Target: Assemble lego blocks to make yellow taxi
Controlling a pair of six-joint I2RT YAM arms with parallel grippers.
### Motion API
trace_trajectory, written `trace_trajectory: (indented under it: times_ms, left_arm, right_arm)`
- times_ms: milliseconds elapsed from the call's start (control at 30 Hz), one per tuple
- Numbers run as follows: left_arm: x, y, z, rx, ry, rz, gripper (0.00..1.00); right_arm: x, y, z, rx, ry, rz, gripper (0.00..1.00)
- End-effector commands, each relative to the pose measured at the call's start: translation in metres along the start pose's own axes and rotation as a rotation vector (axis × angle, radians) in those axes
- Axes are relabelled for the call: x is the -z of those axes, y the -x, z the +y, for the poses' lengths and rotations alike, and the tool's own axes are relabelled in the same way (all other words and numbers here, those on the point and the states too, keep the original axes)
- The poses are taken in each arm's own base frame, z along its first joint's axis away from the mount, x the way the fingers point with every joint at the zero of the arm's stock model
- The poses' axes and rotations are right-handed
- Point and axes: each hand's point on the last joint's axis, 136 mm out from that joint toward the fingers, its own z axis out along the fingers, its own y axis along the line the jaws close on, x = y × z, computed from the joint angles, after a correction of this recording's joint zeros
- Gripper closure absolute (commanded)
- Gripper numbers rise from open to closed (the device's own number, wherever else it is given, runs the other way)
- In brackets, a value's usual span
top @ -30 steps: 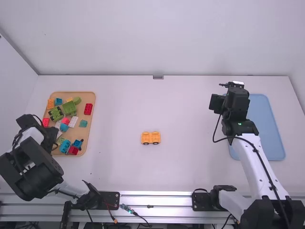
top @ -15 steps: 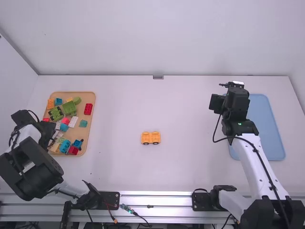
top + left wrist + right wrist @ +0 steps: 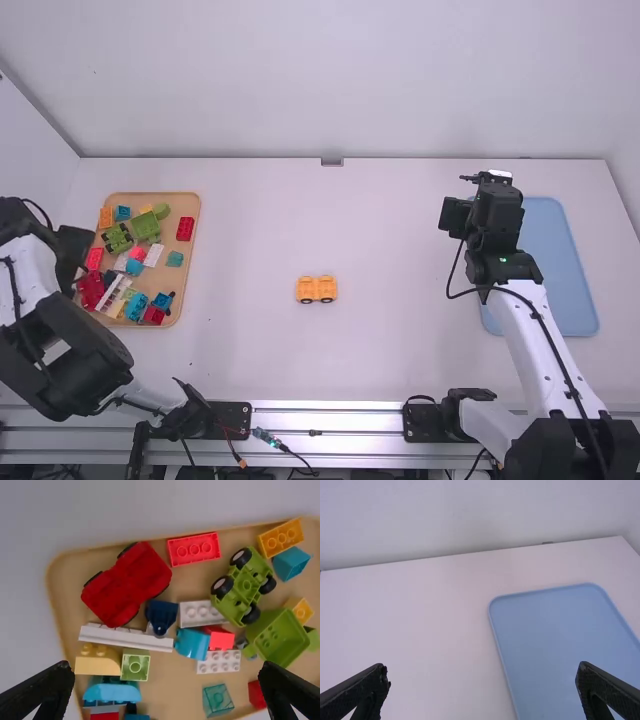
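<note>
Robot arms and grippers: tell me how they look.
The left arm and right arm have white links between bulky black joints. A thin black cable loops out near the right arm's wrist and runs down its white link. The left gripper and right gripper each have two tapering black fingers.

Bare desk [image 3: 400, 250] opens on every side of the yellow base [image 3: 317, 289], with passing room toward the wooden tray [image 3: 181, 202] and toward the back wall [image 3: 330, 80]. The right arm [image 3: 520, 315] blocks the way to the near part of the blue tray [image 3: 560, 260]; the left arm [image 3: 35, 275] crowds the wooden tray's left side. Inside that tray, a red block [image 3: 218, 638] sits packed among white bricks [image 3: 219, 662] and a blue block [image 3: 192, 643]. A finger could fit between the green block [image 3: 135, 665] and teal block [image 3: 217, 700].
</note>
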Motion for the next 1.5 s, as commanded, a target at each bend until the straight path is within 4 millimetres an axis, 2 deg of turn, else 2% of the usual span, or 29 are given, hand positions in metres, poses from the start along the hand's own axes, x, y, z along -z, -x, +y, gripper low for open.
trace_trajectory:
  times_ms: [0, 300, 433, 667, 867, 1000, 1167, 1467]
  left_arm:
    - [-0.001, 0.003, 0.005, 0.021, 0.023, 0.000, 0.01]
    - [-0.006, -0.005, 0.003, 0.101, -0.001, 0.031, 0.01]
    - [-0.017, -0.017, 0.001, 0.120, -0.038, 0.070, 0.01]
    - [-0.040, -0.054, 0.031, 0.325, 0.061, 0.142, 0.00]
    - [-0.051, -0.070, 0.058, 0.436, 0.179, 0.114, 0.01]
    - [-0.060, -0.081, 0.064, 0.497, 0.187, 0.116, 0.05]
    - [-0.072, -0.085, 0.071, 0.573, 0.181, 0.088, 0.13]
    - [-0.080, -0.078, 0.081, 0.626, 0.175, 0.026, 0.11]
  right_arm:
    - [0.003, 0.011, 0.000, -0.004, 0.000, -0.023, 0.02]
    - [0.003, 0.014, 0.001, -0.004, 0.003, -0.036, 0.02]
    - [0.003, 0.014, 0.002, -0.036, 0.008, -0.036, 0.01]
    - [0.003, 0.011, 0.002, -0.032, 0.012, -0.024, 0.01]
    - [0.003, 0.011, 0.002, -0.032, 0.013, -0.024, 0.01]
    - [0.003, 0.011, 0.002, -0.031, 0.013, -0.024, 0.01]
    - [0.003, 0.011, 0.002, -0.004, 0.012, -0.022, 0.01]
    - [0.003, 0.011, 0.004, -0.004, 0.017, -0.022, 0.01]
